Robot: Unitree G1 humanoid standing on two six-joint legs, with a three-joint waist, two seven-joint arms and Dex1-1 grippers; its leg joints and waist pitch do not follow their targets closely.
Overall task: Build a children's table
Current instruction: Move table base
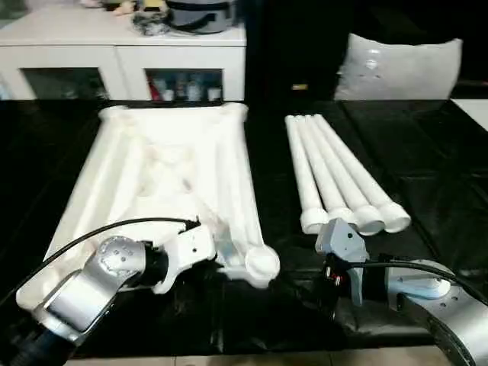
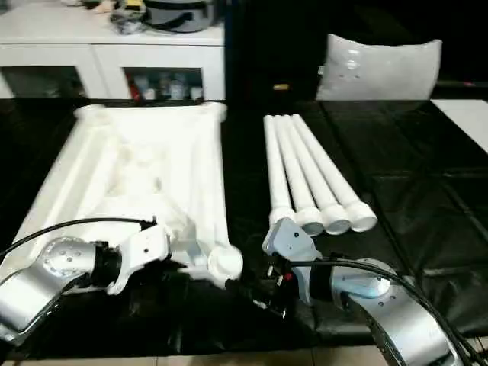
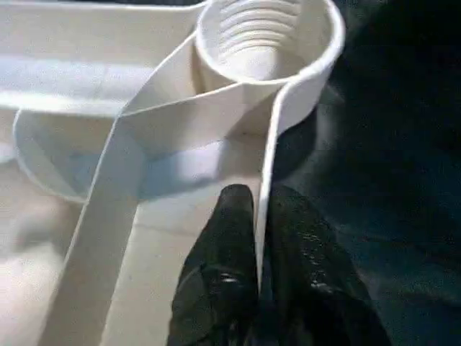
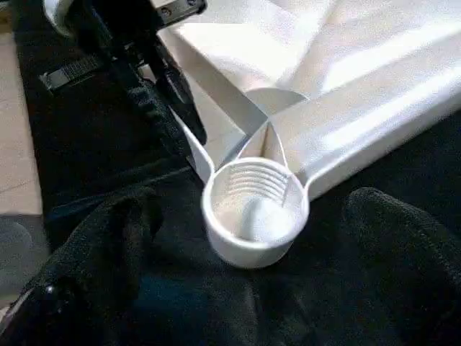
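At near corner socket (image 4: pixel 253 209), left gripper (image 3: pixel 259 231) jaws clamp tabletop (image 1: pixel 168 168) rim; right gripper (image 4: pixel 238 288) jaws wide open; hold rim steady for legs (image 1: pixel 335 171).

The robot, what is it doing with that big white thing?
It is building a small table. The white plastic tabletop lies upside down on the black cover. The left hand pinches the tabletop's thin edge beside a round corner socket. The right hand waits open nearby. Four white tube legs lie beside it, not yet fitted.
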